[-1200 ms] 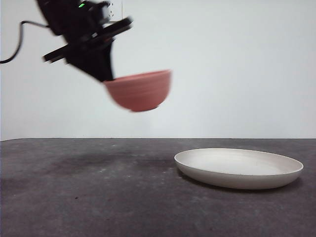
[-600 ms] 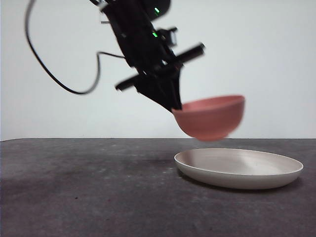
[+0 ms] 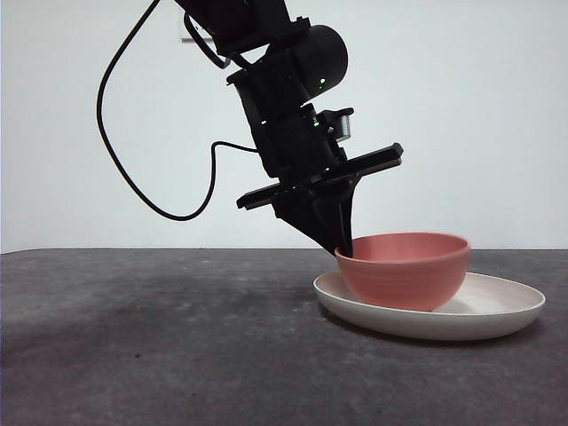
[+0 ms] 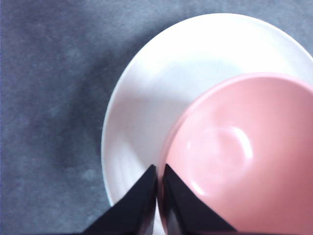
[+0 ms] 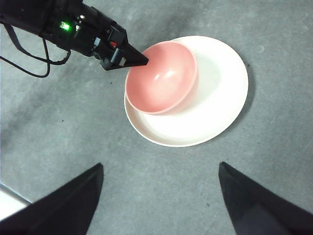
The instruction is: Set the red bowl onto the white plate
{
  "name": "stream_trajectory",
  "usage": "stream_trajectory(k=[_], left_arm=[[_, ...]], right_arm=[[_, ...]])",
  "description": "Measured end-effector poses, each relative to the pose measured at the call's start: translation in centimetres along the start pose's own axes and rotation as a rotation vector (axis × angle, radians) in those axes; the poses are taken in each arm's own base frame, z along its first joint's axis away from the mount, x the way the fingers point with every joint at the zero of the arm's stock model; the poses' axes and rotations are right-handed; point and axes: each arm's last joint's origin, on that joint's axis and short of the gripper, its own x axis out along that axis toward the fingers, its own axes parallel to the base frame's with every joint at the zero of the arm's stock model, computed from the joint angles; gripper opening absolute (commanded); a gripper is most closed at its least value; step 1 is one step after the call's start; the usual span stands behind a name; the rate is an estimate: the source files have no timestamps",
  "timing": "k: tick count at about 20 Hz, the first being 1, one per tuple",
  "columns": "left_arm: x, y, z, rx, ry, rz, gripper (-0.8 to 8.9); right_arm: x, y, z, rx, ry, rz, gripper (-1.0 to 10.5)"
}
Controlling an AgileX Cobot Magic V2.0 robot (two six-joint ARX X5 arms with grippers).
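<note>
Bowl placement nearly done: red bowl [image 3: 404,269] sitting on white plate [image 3: 506,312], off-centre, toward left gripper [image 3: 344,247]. Jaws pinching its rim. Remaining: release, retract. Right gripper [image 5: 160,193] wide, idle above.

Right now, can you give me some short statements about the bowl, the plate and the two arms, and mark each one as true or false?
1. The red bowl sits on the white plate. True.
2. The bowl sits in the exact middle of the plate. False: the right wrist view shows it off-centre, near one edge.
3. The left gripper has its fingers closed on the bowl's rim. True.
4. The right gripper holds the plate. False: it is open, above the table, apart from the plate.
5. The bowl is upside down. False: it is upright, opening upward, and empty.
</note>
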Motion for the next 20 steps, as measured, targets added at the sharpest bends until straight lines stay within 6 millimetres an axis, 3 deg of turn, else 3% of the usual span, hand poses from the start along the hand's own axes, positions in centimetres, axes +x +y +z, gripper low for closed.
stream_trajectory(k=[3,10,12,16,20], left_arm=[[0.0,-0.1,-0.1,0.002,0.007,0.000,1.93],[-0.6,-0.7,-0.1,0.013,0.000,-0.008,1.93],[-3.3,-1.0,0.6,0.017,-0.058,-0.021,1.93],[-12.8,-1.2,1.8,0.022,-0.253,-0.050,1.93],[-19.6,-0.5,1.3,0.032,-0.375,-0.045,1.86]], right_arm=[[0.0,0.0,0.0,0.001,0.000,0.000,3.7],[0.0,0.0,0.0,0.001,0.000,0.000,3.7],[0.0,0.0,0.0,0.001,0.000,0.000,3.7],[0.0,-0.1,0.0,0.002,-0.001,-0.018,3.7],[0.0,-0.1,0.0,0.002,-0.001,-0.029,3.7]])
